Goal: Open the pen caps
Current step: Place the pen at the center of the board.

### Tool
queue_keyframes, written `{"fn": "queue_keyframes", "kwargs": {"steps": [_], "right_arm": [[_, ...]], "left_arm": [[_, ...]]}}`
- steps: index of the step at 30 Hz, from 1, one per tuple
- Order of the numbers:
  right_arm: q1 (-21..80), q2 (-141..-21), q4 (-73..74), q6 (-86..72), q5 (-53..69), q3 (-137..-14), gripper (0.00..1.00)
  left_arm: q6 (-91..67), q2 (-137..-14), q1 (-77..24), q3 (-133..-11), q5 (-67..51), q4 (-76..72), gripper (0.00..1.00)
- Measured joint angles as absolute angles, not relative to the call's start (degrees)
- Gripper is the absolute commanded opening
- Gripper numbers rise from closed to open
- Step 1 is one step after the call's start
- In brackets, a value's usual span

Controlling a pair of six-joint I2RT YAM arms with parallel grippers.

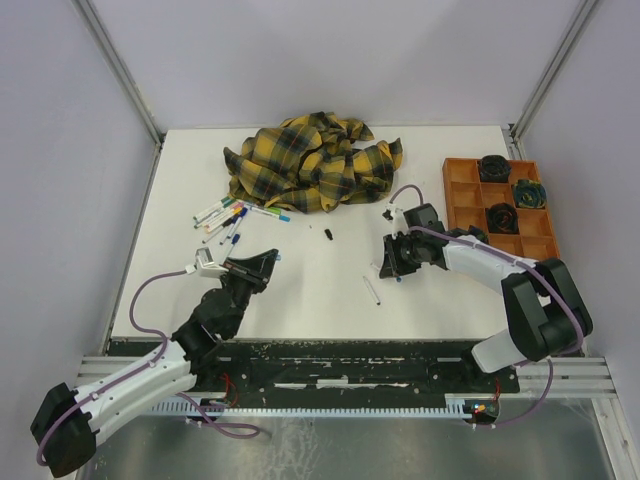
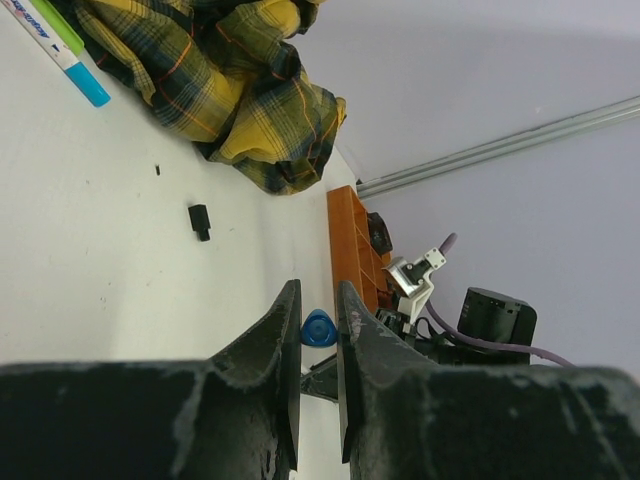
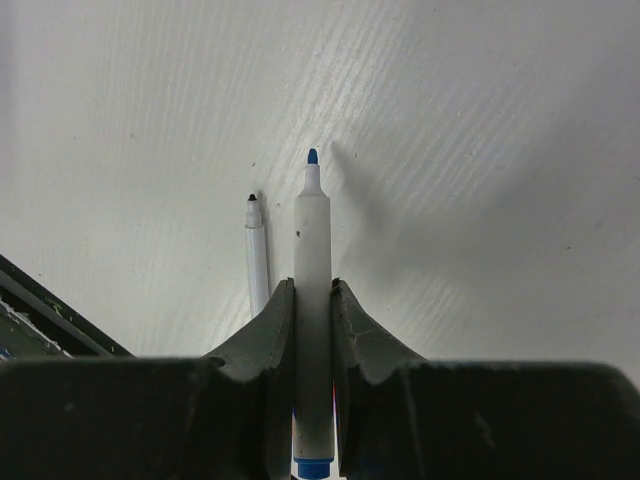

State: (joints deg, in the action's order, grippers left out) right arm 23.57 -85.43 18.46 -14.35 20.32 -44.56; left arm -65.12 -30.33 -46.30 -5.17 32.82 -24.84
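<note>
Counting what was done, I judged the job barely begun. My right hand [image 3: 313, 283] was clenched round the barrel of a blue pen [image 3: 312, 250], its blue nib bare and pointing away from me over the tabletop [image 1: 300, 310]. My left hand [image 2: 318, 286] was raised off the surface, well apart from the right. Its fingers were nearly together, pinching what looked like the blue cap [image 2: 318, 328] of that pen, seen end-on in the gap.

A second, black-tipped pen [image 3: 257, 258] lay uncapped on the tabletop just beside the one I held. A black cap [image 1: 328, 235] lay loose near the middle, on the side toward the plaid cloth [image 1: 315, 160]. So two pens were open, by my reckoning.

The other pens [image 1: 232, 214] lay in a loose cluster at the left edge of that cloth and showed coloured ends. From above I took them to have their caps on, though they were too small to be sure of each one. Those were what was left.

The tabletop was white and matt, with a faint grain in the close view. The plaid cloth sat crumpled at the far side. An orange tray [image 1: 455, 205] with compartments stood at the far right, with dark round things in three of them; I could not tell what they were. Pale lilac-grey walls closed in the space, with metal rails [image 1: 120, 70] running up the corners.
</note>
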Motion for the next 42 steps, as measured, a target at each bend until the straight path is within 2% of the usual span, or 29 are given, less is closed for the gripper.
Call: {"fn": "queue_keyframes", "kwargs": {"steps": [26,42], "right_arm": [[24.32,-88.90,19.09,-14.35,18.90,-45.67,0.28],[24.38,-89.86,20.64,-14.35,17.80,-45.67,0.31]], "left_arm": [[-65.71,-31.11,-46.30,-5.17,32.77,-24.32,0.03],[-65.71,-31.14,-46.30,-5.17,32.77,-24.32,0.03]]}}
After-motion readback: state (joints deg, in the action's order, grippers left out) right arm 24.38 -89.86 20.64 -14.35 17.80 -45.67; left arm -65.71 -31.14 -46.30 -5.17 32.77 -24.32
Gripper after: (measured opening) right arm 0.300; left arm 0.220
